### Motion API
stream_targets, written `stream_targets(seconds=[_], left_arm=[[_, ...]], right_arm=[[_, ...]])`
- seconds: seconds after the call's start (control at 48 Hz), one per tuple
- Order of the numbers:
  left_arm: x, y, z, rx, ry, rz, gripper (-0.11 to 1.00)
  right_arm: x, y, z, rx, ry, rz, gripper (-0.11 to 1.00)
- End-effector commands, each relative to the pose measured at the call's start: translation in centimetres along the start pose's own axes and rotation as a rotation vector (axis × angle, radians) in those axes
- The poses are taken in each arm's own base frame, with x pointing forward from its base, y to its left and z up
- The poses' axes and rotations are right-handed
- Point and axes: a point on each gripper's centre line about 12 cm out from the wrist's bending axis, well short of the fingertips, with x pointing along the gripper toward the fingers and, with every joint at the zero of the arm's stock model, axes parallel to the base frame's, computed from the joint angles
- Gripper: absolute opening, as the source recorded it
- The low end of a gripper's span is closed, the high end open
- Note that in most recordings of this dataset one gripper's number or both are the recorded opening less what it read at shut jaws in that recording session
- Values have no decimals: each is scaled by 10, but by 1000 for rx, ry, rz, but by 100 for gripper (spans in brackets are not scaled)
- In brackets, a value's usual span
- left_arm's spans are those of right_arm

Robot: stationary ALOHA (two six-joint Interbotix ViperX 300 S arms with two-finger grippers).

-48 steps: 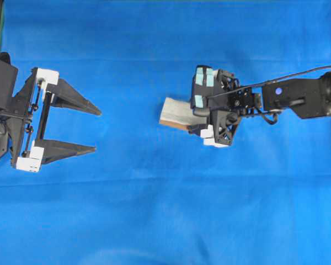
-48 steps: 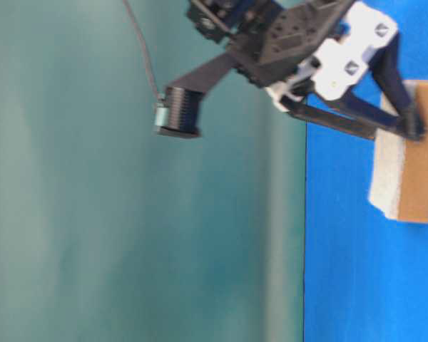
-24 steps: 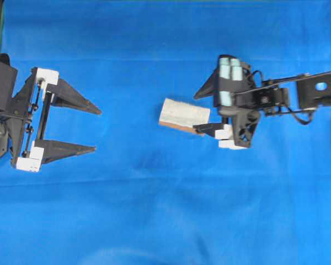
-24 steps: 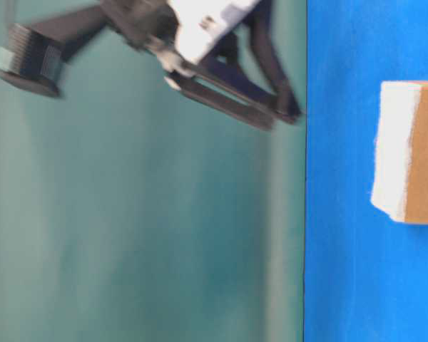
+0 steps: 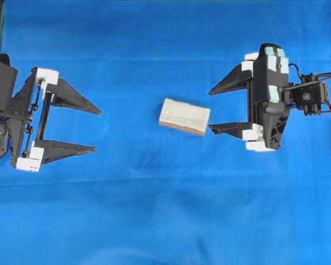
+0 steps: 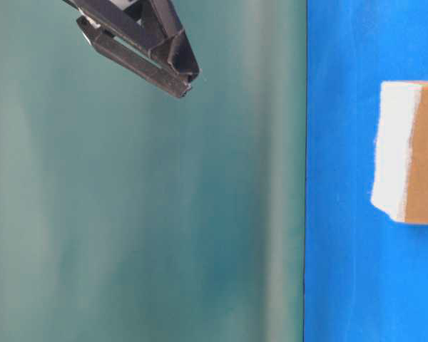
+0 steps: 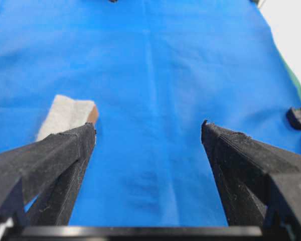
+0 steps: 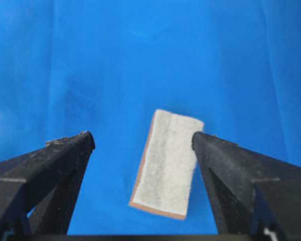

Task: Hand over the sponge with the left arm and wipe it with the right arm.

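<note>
- From my remote seat, the risk I see first: the right arm's black two-fingered pincer with teal wrist patches hangs spread and empty at the right of the overhead frame, its lower fingertip just beside the sponge's right end. A careless sweep there could nudge the block askew.
- The left arm's plain black pincer, at the left edge of that frame, is also spread wide and holds nothing. It sits well apart from the block, so a misjudged reach could pinch only a corner.
- The small rectangular sponge, pale grey-white on top over a thin orange-brown layer, lies flat and slightly tilted mid-frame on the blue cloth, between the two pincers.
- I judge the handover is over from this layout; a weak pinch could have dropped the block in the transfer.
</note>
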Motion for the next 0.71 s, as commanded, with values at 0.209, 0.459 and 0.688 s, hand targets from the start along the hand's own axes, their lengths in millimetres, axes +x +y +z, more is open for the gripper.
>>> stream_targets(seconds=[0.209,0.459,0.688], left_arm=[[0,-1,6,-7,-18,-5,83],[-15,-1,12,-15,-41,-6,83],[-38,-2,19,0,-59,-10,83]], right_arm=[[-7,2,10,0,-52,9,74],[-45,1,12,6,-133,10,74],[-90,-3,6,14,-206,1,74]])
